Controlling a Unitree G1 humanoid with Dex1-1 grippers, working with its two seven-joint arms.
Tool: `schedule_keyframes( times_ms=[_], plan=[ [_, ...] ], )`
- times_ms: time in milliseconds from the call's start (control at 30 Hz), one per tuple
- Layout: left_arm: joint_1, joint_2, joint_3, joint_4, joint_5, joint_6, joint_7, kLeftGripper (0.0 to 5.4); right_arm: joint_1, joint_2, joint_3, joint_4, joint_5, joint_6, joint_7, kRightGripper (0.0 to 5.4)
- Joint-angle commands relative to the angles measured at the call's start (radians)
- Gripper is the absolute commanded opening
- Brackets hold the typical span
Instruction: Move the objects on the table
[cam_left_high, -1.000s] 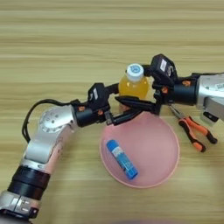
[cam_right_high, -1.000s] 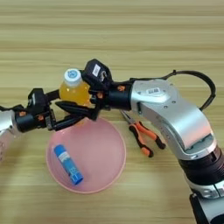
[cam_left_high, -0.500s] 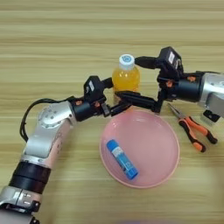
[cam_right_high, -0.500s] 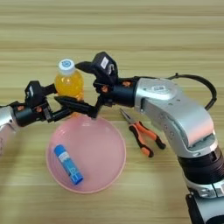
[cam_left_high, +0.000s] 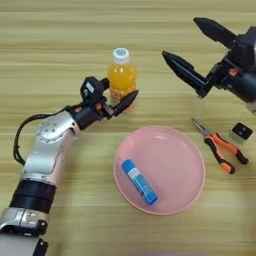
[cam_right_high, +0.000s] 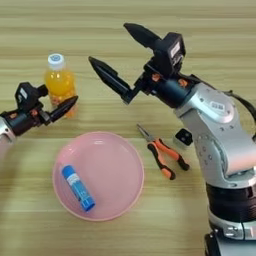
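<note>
I had the left gripper (cam_left_high: 120, 95) closed around the upright juice bottle (cam_left_high: 121, 74) toward the tabletop's (cam_left_high: 60, 30) far edge, nearer than my right gripper (cam_right_high: 116, 55), fingers spread, while the glue stick (cam_left_high: 139, 181) lay diagonally in the pink plate (cam_left_high: 190, 150).
</note>
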Motion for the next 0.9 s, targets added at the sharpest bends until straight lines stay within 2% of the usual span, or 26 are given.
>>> schedule_keyframes(
  times_ms=[33,167,267,533,633,767,900],
  plan=[
    [-0.007,-0.005,0.035,0.007,0.028,-0.047,0.057,3.39,0.041,0.066,-0.010,0.129,-0.112,-0.184,-0.085,5.40],
    [0.003,-0.019,0.041,0.024,0.049,-0.068,0.094,3.39,0.055,0.110,-0.003,0.298,-0.258,-0.396,-0.189,5.40],
    [0.010,-0.028,0.044,0.031,0.061,-0.083,0.125,3.39,0.058,0.138,-0.015,0.388,-0.292,-0.480,-0.245,5.40],
    [0.054,-0.047,0.039,0.015,0.089,-0.094,0.185,3.39,0.045,0.157,-0.049,0.617,-0.390,-0.700,-0.395,5.40],
    [0.069,-0.054,0.037,0.001,0.073,-0.069,0.187,3.39,0.036,0.152,-0.067,0.707,-0.428,-0.790,-0.457,5.40],
    [0.085,-0.056,0.032,-0.015,0.035,0.008,0.162,3.39,0.016,0.142,-0.077,0.812,-0.477,-0.872,-0.524,5.40],
    [0.092,-0.058,0.025,0.010,0.060,0.014,0.171,3.39,0.002,0.140,-0.062,0.869,-0.510,-0.930,-0.557,5.40]
  ],
)
